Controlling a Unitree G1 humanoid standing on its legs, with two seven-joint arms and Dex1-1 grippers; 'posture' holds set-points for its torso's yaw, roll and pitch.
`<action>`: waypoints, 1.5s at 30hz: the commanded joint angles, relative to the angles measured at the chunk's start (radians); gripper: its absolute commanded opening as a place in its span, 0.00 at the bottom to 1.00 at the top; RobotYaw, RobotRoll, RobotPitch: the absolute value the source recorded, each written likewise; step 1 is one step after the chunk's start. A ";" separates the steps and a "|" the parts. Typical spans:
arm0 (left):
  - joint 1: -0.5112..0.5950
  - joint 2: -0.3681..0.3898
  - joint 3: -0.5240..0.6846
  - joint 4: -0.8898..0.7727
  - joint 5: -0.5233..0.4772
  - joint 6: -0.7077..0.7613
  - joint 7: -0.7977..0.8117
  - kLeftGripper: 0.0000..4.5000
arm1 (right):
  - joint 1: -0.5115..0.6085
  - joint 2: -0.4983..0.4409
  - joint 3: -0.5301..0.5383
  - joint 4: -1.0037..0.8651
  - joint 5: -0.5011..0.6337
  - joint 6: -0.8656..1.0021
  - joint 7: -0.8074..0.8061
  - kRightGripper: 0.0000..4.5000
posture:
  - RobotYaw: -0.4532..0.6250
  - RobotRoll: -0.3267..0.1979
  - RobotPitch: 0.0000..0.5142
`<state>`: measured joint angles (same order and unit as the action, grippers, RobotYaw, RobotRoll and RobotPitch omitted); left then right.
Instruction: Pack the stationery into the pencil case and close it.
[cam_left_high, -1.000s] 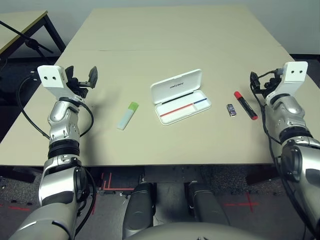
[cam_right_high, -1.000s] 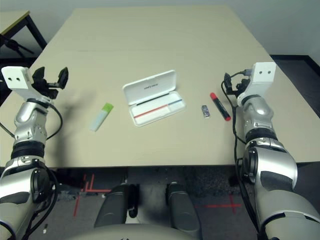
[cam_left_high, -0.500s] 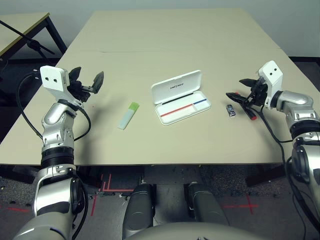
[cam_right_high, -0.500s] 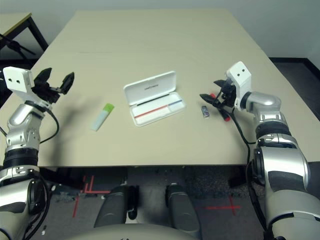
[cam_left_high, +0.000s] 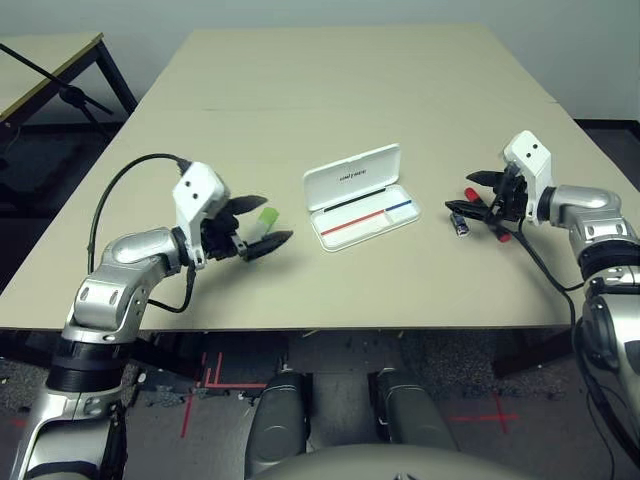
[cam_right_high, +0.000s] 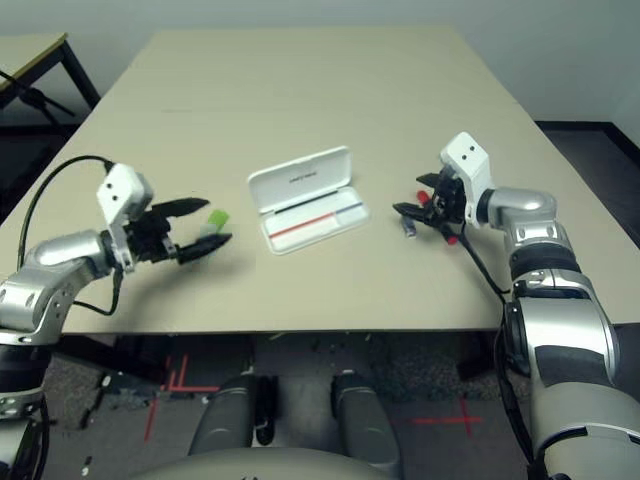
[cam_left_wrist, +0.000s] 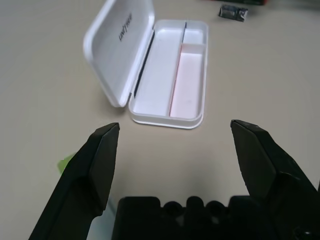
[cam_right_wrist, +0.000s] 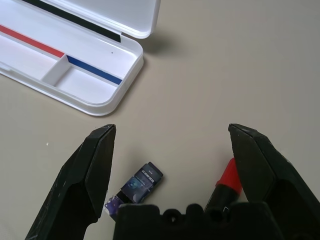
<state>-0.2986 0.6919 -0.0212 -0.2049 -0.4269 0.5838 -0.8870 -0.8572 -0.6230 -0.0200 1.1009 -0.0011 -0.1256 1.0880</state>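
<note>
The pencil case (cam_left_high: 360, 193) lies open at mid-table, its lid tipped back and its white tray showing a red and a blue line. Left of it lies the highlighter, of which the green cap (cam_left_high: 267, 214) shows. My left gripper (cam_left_wrist: 174, 131) is open, low over the table, with that cap outside its two fingers. Right of the case lie the small dark eraser (cam_right_wrist: 135, 187) and the red marker (cam_right_wrist: 229, 177). My right gripper (cam_right_wrist: 172, 131) hangs open just above the two, touching neither.
The beige table (cam_left_high: 350, 90) stretches far behind the case. A second table edge and a dark stand (cam_left_high: 60, 85) sit off to the far left. A black cable (cam_left_high: 125, 180) loops over my left forearm.
My left arm has swung in and down from the far left to the highlighter. My right gripper has edged closer over the eraser and marker. Both stayed open.
</note>
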 joint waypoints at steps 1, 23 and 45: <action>-0.039 0.012 -0.062 -0.043 0.014 0.046 -0.019 1.00 | 0.005 -0.007 0.011 -0.006 -0.010 0.002 -0.006 1.00 | 0.43 0.62 0.10; -0.285 -0.102 -0.412 0.190 0.272 0.032 -0.084 1.00 | 0.055 -0.034 0.000 -0.050 0.002 0.008 -0.022 1.00 | 0.37 0.62 0.12; -0.301 -0.184 -0.436 0.318 0.355 -0.014 -0.129 1.00 | 0.095 -0.046 -0.002 -0.088 0.016 0.006 -0.049 1.00 | 0.34 0.62 0.14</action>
<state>-0.5899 0.5093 -0.4392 0.0935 -0.0921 0.5665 -1.0052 -0.7727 -0.6631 -0.0140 1.0217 0.0083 -0.1165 1.0418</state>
